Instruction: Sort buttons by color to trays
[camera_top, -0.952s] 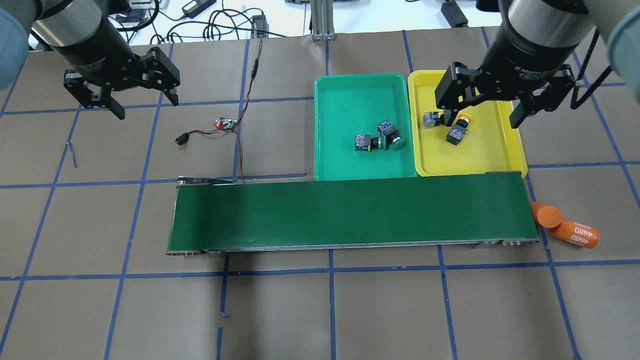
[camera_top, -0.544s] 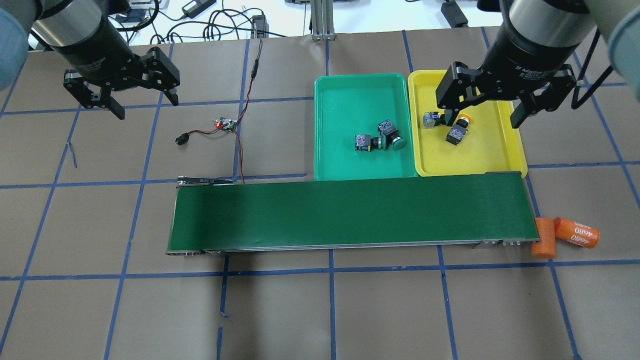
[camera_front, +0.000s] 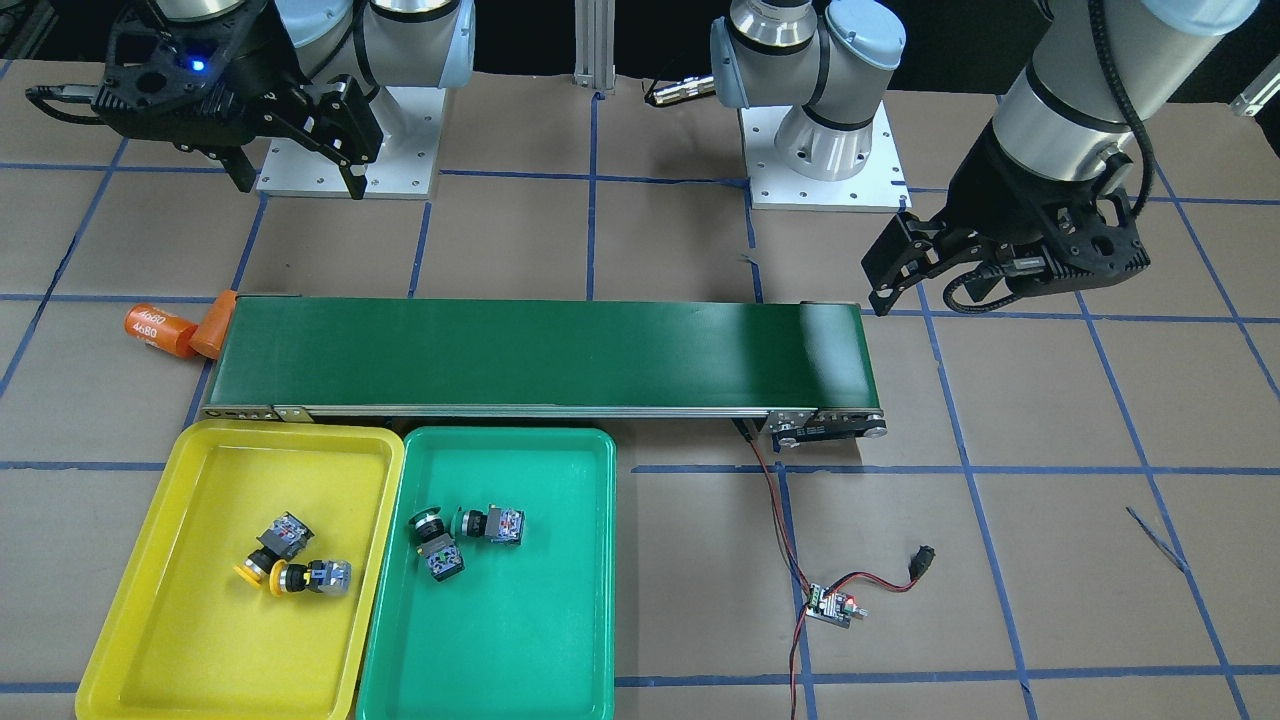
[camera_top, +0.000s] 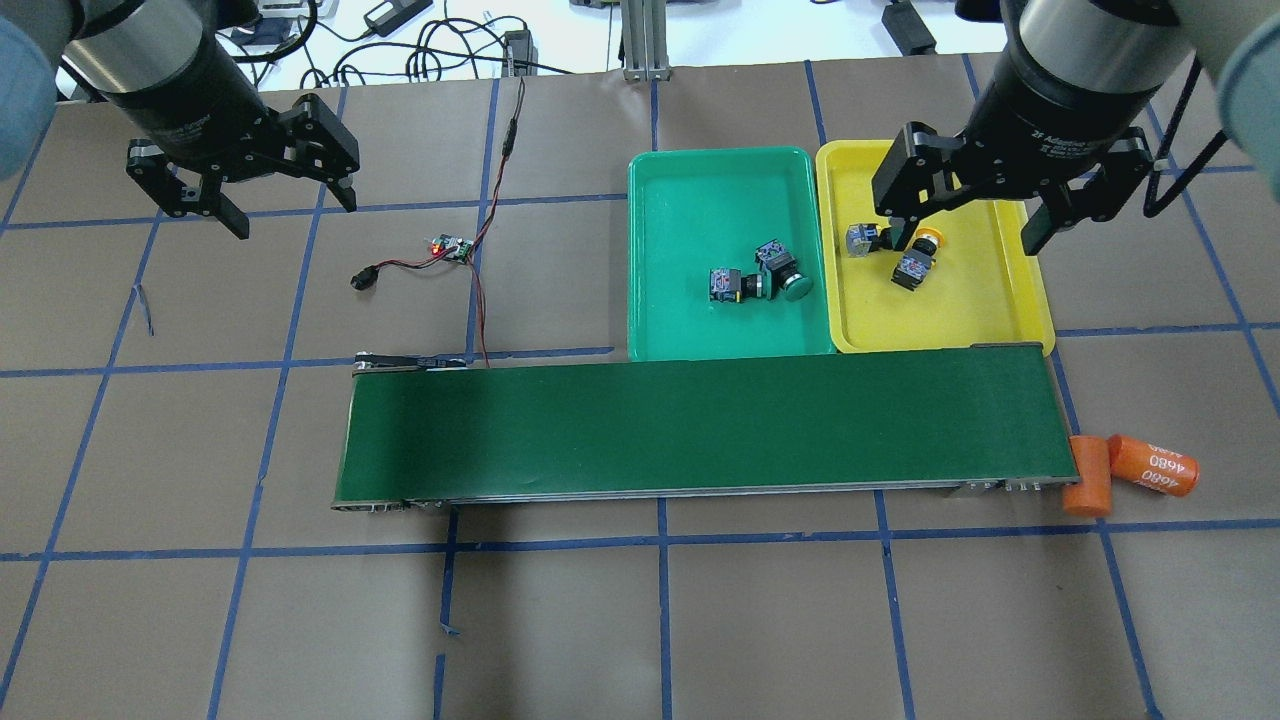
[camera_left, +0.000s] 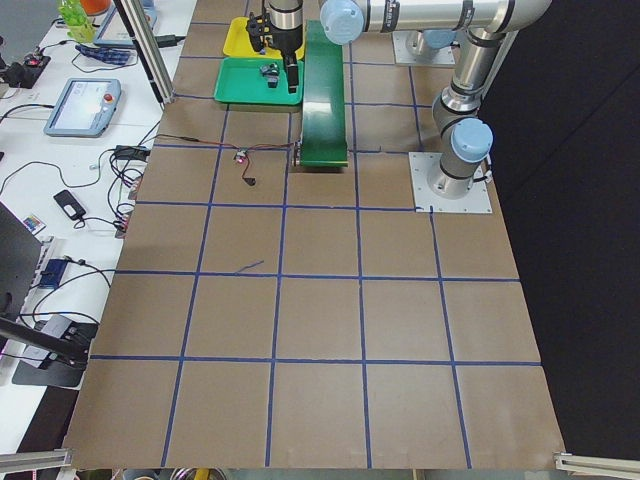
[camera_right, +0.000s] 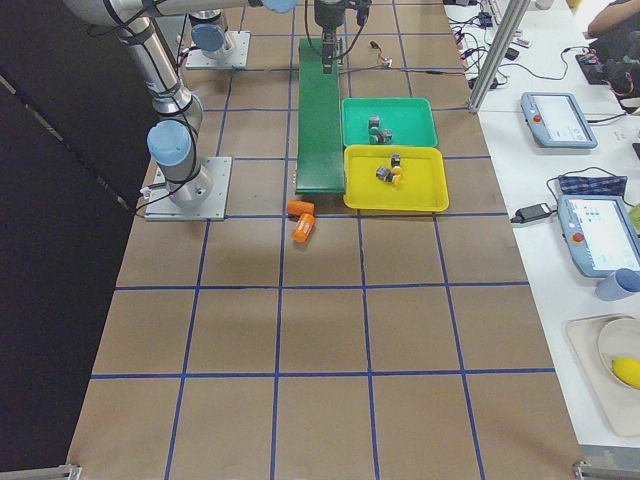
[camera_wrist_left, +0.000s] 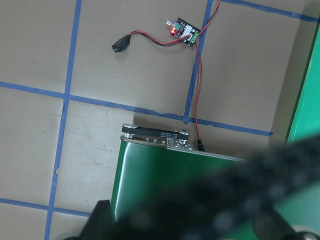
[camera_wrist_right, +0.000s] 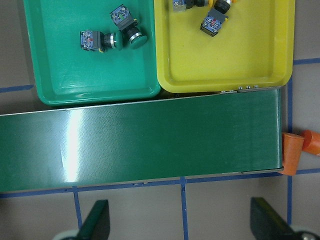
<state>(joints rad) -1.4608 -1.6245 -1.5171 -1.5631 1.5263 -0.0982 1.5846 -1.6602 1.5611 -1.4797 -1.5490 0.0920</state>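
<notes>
**Sorting looked finished; the job left was a clean retreat**

Both green-capped buttons (camera_top: 722, 284) (camera_top: 782, 272) lay touching each other in the green tray (camera_top: 700, 180). Both yellow-capped buttons (camera_front: 277, 538) (camera_front: 318, 576) lay together in the yellow tray (camera_top: 980, 300). No button showed anywhere outside the trays, so the colours seemed fully matched.

The right pincer (camera_top: 965, 237) hung high near the yellow tray's end of the conveyor belt (camera_top: 700, 430), its fingers spread wide and carrying nothing. The left pincer (camera_top: 295, 215) was also spread and empty. It sat well apart from the trays, above the bare surface near the small controller board (camera_top: 450, 247).

The step in hand was judged to be drawing back and parking. To do it well, the right arm would rise or pull back toward its base without dipping toward the yellow tray. A low finger could knock the paired yellow buttons, and their round caps would probably let them roll.

The orange cylinders (camera_top: 1150, 470) lay just beside the belt's end and were best given room. The left arm needed to stay above the board's red and black wires. Neither pincer needed to press together.
</notes>
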